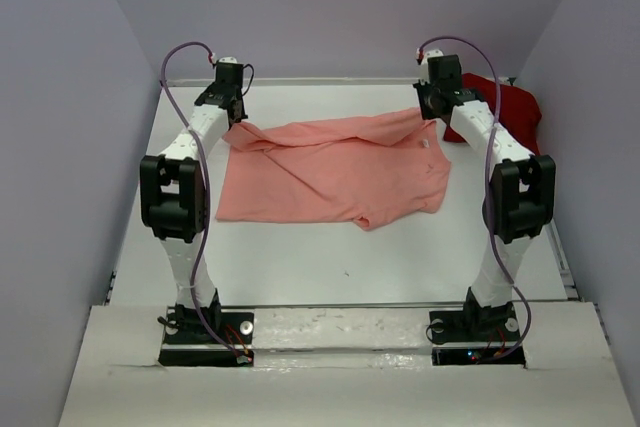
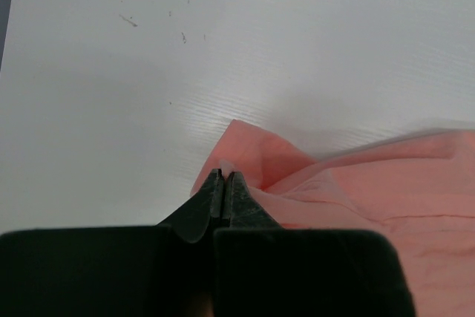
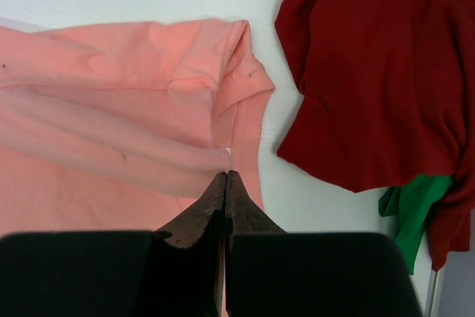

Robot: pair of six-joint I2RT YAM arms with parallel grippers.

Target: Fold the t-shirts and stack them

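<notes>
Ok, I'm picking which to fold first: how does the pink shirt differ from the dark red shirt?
The pink shirt lies spread in the middle; the dark red shirt sits bunched at the far right. The pink shirt lies alone; the dark red shirt covers part of a green shirt. The left gripper and right gripper pinch the pink shirt's far corners, not the dark red shirt. Both are plain-coloured.

I see two white arms, the left arm point(image 1: 190, 162) and the right arm point(image 1: 497, 147), each with chunky black housings at elbow and wrist. A thin lilac cable point(image 1: 164, 75) loops along each. Both stand on flat black bases point(image 1: 205, 332) with small silver fittings. On my wrist feeds, the left gripper point(image 2: 225, 177) and right gripper point(image 3: 225, 176) show matte black fingers tapering from a broad black block to thin tips.
</notes>
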